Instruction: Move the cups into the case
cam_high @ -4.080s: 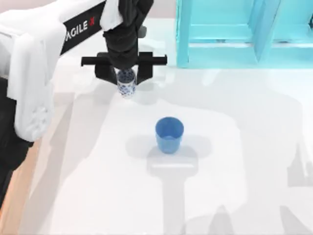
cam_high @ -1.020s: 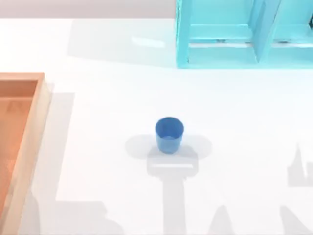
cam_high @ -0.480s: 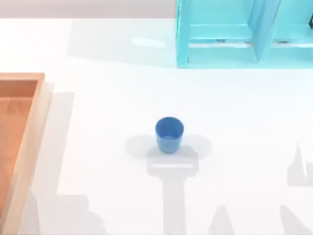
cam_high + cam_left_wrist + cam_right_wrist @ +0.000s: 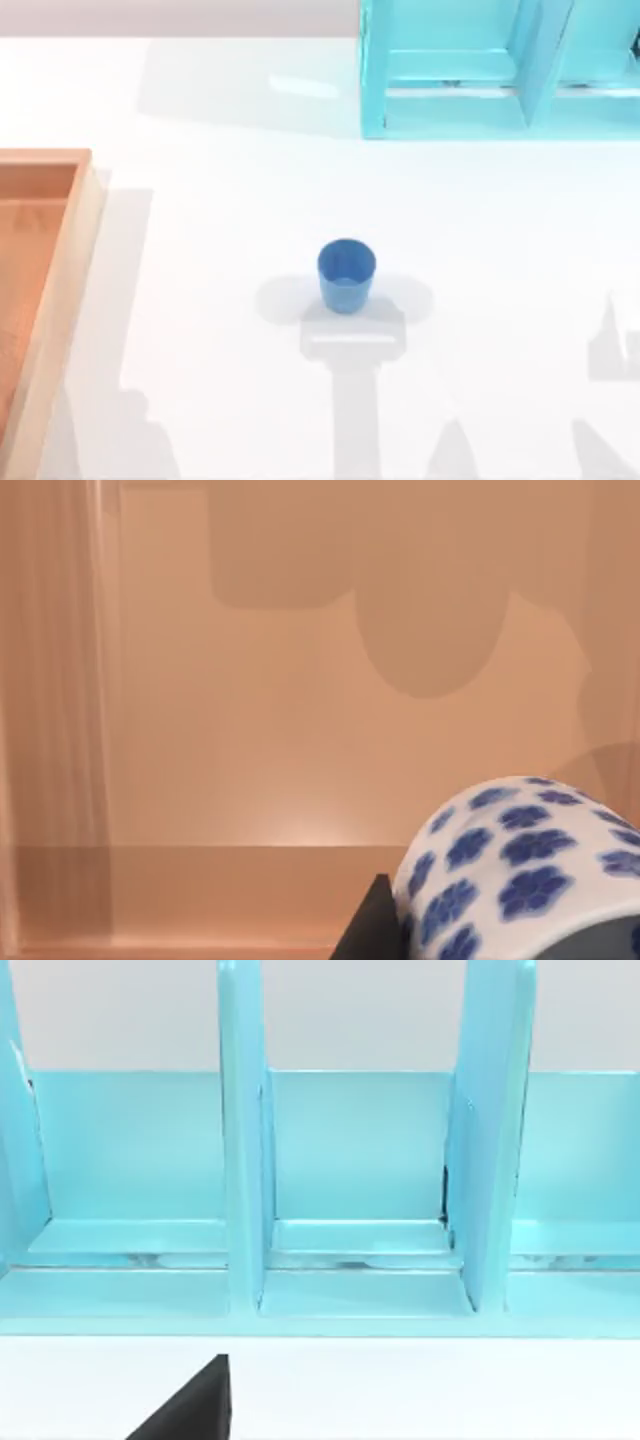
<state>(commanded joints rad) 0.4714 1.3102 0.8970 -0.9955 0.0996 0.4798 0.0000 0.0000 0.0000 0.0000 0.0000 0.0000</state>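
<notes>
The plain blue cup stands upright near the middle of the white table, with no gripper close to it. The case lies along the table's left edge, partly cut off by the top view. In the left wrist view my left gripper is shut on the white cup with blue flowers, held above the case's orange-brown floor. One black finger shows beside that cup. A dark corner of my right gripper faces the teal rack.
A teal rack with upright dividers stands at the table's back right; its compartments sit close in front of the right wrist camera. Arm shadows fall along the table's front edge.
My left arm, earlier holding the patterned cup over the table's back middle, has carried it left over the case. Its shadow at the front left has shrunk. The blue cup has not moved.
</notes>
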